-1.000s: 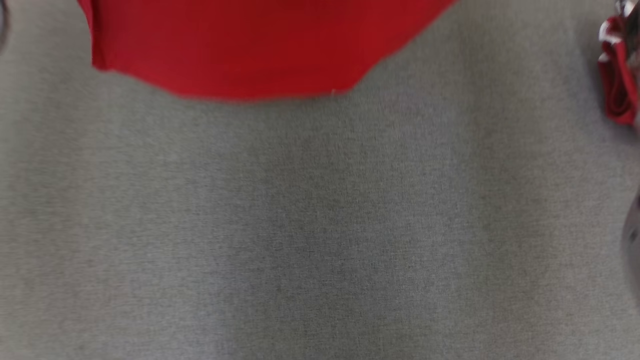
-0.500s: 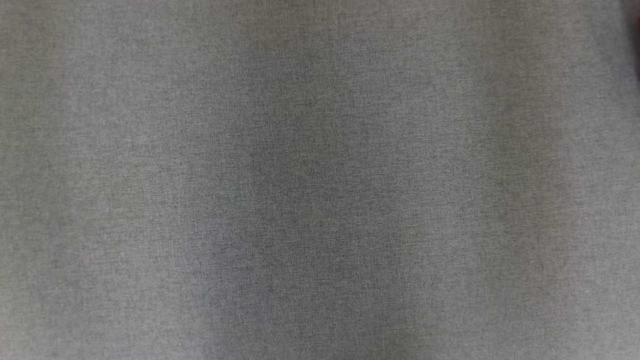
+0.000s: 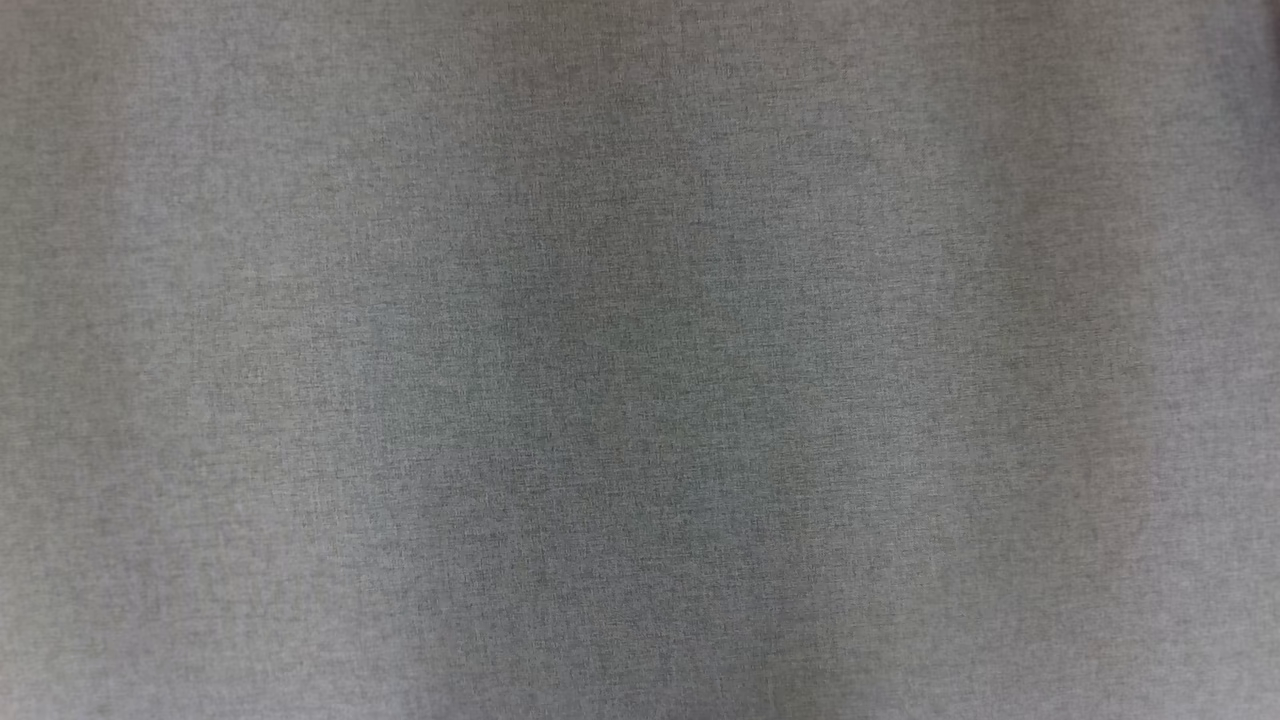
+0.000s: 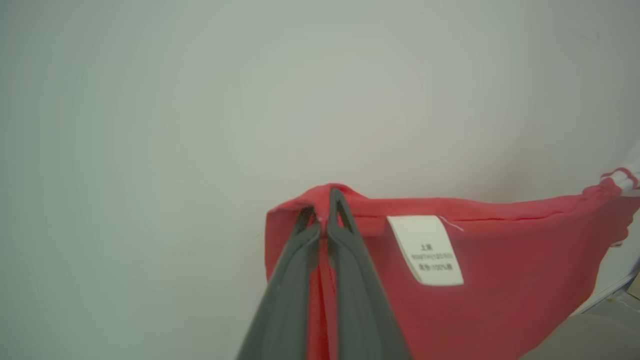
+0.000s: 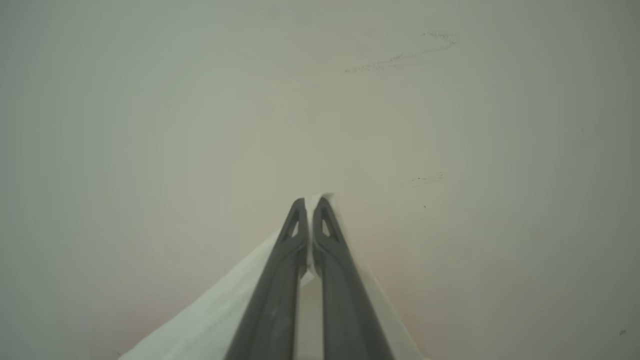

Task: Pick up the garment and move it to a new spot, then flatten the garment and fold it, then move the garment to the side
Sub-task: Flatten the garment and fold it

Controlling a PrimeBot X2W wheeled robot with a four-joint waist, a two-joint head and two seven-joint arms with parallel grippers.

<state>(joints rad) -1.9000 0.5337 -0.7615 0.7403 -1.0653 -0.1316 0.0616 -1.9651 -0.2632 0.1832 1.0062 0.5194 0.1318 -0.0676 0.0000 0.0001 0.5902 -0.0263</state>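
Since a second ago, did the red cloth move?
Yes. The red cloth went up the head view, off the grey surface it covered.

The head camera looks down from very close at the grey woven table (image 3: 640, 360), near enough that the weave shows. The left wrist camera sights along the left hand (image 4: 323, 204) towards a blank pale surface, with the red garment (image 4: 500, 260) close under the lens. The right wrist camera sights along the right hand (image 5: 311, 201) at a similar pale, scuffed surface. Whether the two wrist views share one patch cannot be told.
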